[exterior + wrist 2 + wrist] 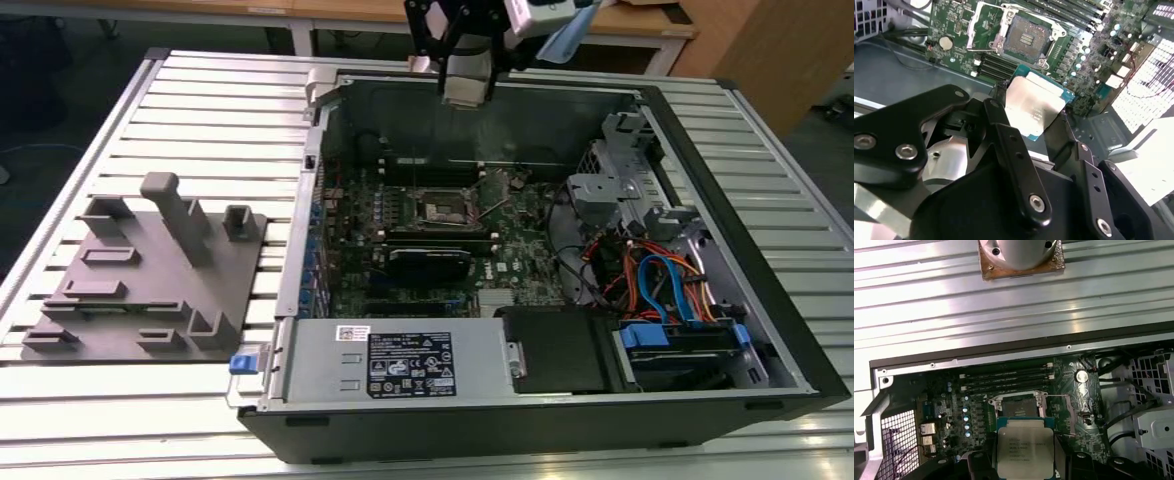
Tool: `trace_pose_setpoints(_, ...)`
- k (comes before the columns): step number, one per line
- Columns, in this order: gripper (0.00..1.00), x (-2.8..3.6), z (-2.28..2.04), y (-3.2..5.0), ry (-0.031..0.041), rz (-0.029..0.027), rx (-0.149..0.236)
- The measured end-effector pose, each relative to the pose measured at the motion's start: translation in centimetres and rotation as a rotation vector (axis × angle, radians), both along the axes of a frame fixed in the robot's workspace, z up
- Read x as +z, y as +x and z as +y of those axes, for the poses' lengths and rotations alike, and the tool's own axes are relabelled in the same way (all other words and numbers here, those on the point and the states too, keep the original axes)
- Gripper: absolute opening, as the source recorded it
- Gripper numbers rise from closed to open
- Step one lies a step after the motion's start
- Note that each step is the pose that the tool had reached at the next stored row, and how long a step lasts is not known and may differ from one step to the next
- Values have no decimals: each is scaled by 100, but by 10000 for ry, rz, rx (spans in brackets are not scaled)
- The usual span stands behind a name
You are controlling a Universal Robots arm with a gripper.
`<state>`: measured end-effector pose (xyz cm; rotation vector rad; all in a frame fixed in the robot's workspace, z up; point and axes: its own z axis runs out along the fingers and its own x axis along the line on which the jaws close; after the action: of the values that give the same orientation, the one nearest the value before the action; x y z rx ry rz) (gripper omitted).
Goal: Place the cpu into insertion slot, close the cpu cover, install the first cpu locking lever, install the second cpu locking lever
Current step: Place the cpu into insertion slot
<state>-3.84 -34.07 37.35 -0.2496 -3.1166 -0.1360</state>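
Observation:
My gripper point(466, 98) hangs above the far wall of the open computer case, high over the motherboard. It is shut on the cpu point(1033, 106), a flat square chip with a silver-grey top held by its edges between the black fingers point(999, 125). In the first wrist view the cpu point(1024, 447) lies just short of the insertion slot point(1018, 407). The insertion slot point(1026, 37) is bare, its dark centre exposed, on the green board point(441, 208). The cpu cover point(985, 27), a thin silver frame, stands flipped open beside the socket.
Long black memory slots point(1069, 12) run beside the socket. A power-supply box point(387, 360) sits at the case's near edge, with a drive cage point(681, 340) and coloured cables point(654, 280) at the exterior view's right. A grey fixture plate point(147, 280) lies on the slatted table at the left.

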Motion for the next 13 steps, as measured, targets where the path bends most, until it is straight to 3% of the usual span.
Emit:
trace_pose_setpoints(8,54,-9,0,0,-10,1,-1315)
trace_pose_setpoints(13,54,-10,0,0,-9,0,-1461)
